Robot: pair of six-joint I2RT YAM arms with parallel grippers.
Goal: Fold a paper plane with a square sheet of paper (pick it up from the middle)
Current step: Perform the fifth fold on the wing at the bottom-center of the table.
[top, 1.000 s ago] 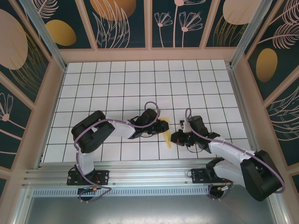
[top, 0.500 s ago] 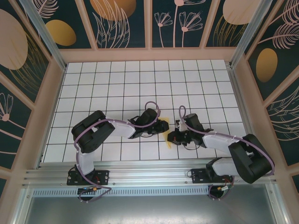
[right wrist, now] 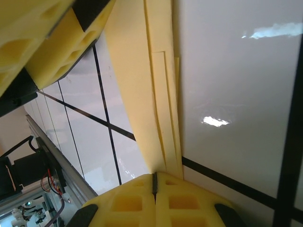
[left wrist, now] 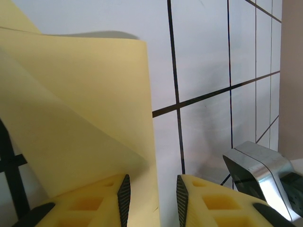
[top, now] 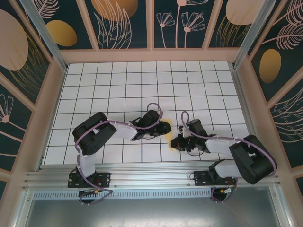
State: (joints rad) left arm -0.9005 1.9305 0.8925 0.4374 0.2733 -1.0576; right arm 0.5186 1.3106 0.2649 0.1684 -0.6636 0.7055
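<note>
Paper (top: 169, 137) first: pale yellow, folded narrow, lying at about 6 o'clock from the middle of the table (top: 142, 80), close to the near edge.

Wide shot now. Dark teal walls (top: 118, 19) with gold leaf and flower prints box in the white table with its black grid lines. An aluminium rail (top: 142, 179) runs along the 6 o'clock edge, and both arms reach in from it.

The left gripper (top: 163, 127) sits at the paper's 11 o'clock and the right gripper (top: 176, 143) at its 5 o'clock. From overhead just a yellow sliver shows between them.

The left wrist camera gives more. A broad flap of paper (left wrist: 80, 118) stands up off the tiles and throws a shadow at 12 o'clock. The left gripper (left wrist: 151, 189) has its jaws a narrow gap apart, and the paper's edge runs down into that gap beside one finger (left wrist: 124, 194).

On the right wrist camera, the paper (right wrist: 151, 94) is a long strip of stacked layers. It tapers down to the right gripper (right wrist: 154, 177), whose pads are pressed together. The paper's end meets those closed tips. Whether it is nipped, I can't tell. A left finger (right wrist: 57, 47) looms at 10 o'clock.
</note>
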